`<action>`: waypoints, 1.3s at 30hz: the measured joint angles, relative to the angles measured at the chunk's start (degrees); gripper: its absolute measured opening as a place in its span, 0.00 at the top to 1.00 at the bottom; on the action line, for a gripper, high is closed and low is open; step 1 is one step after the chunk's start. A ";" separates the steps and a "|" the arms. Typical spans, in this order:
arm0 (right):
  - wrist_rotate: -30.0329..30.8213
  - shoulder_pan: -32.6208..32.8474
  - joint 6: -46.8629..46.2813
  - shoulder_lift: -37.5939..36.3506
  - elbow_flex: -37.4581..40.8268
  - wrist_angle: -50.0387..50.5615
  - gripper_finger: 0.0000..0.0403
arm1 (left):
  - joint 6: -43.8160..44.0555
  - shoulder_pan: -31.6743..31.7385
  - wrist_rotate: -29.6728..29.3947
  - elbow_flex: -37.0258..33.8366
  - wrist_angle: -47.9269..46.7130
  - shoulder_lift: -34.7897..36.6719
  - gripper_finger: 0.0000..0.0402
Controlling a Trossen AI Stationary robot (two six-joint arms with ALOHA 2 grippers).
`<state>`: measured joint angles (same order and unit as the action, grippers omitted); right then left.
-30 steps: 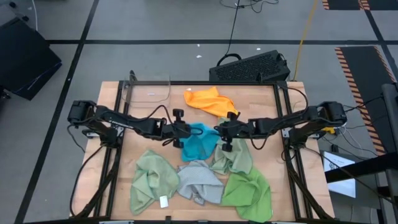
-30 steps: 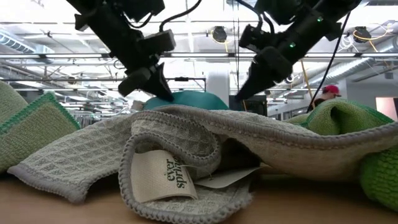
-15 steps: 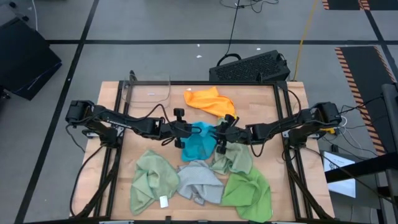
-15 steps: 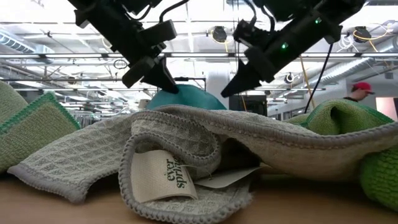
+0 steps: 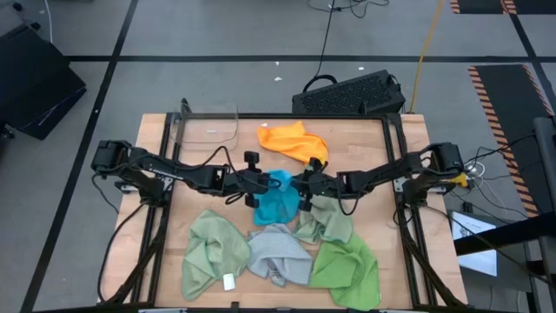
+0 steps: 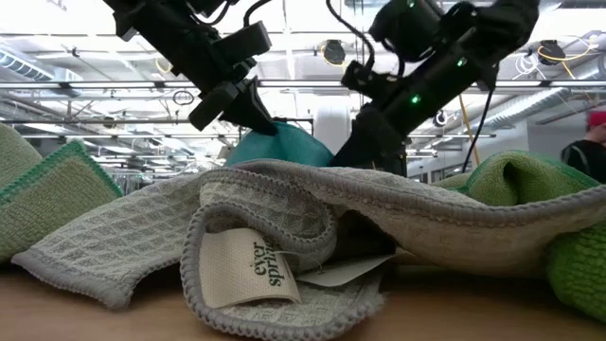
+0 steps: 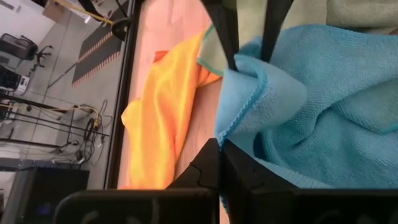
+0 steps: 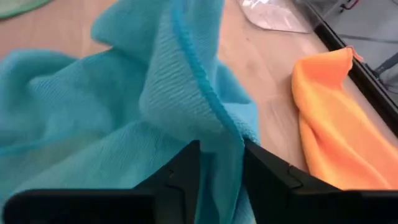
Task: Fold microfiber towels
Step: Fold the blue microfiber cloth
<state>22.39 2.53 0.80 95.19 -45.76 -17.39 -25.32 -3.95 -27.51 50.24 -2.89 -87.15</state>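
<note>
At the centre of the frame the bright blue towel [image 5: 279,199] lay bunched on the surface [image 5: 365,148] below the orange towel [image 5: 294,141], the left tool [image 5: 266,183] clamped on its left edge, the right tool [image 5: 300,185] closing on its right.

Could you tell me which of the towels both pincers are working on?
The bright blue towel at mid-table: the left pincer and right pincer both meet it; the other towels lie untouched.

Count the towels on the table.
6: orange towel at the back, blue towel mid-table, sage towels, grey towel, green towel in front. Others may be hidden.
</note>
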 joint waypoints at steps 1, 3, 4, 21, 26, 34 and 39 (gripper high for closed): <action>0.04 0.00 -0.03 0.42 0.00 -0.80 0.80 | -0.04 0.16 0.00 0.00 -0.02 0.00 0.98; 0.00 0.20 0.04 0.68 0.00 -1.70 0.88 | 0.41 0.74 0.00 0.00 -0.29 0.00 0.97; 0.00 0.42 -0.11 0.54 0.00 -1.60 0.92 | 0.67 1.08 -0.02 0.00 -0.57 0.00 0.96; 0.43 2.01 -6.28 -7.73 0.02 1.07 0.99 | 8.61 3.77 6.46 0.00 1.16 -0.01 0.73; 1.60 2.05 -5.64 -7.71 0.02 0.15 0.99 | 4.36 0.57 7.18 0.00 8.28 -0.04 0.57; 1.61 2.09 -0.22 -7.71 0.01 -0.85 0.99 | -1.50 -0.17 15.50 0.02 20.08 -3.54 0.48; 1.59 2.14 2.89 -7.71 0.01 -1.04 0.99 | -4.24 0.83 14.75 -0.01 22.90 -7.12 0.48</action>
<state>23.98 4.67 3.69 87.48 -45.75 -18.43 -29.56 -3.12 -12.76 50.23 20.02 -94.27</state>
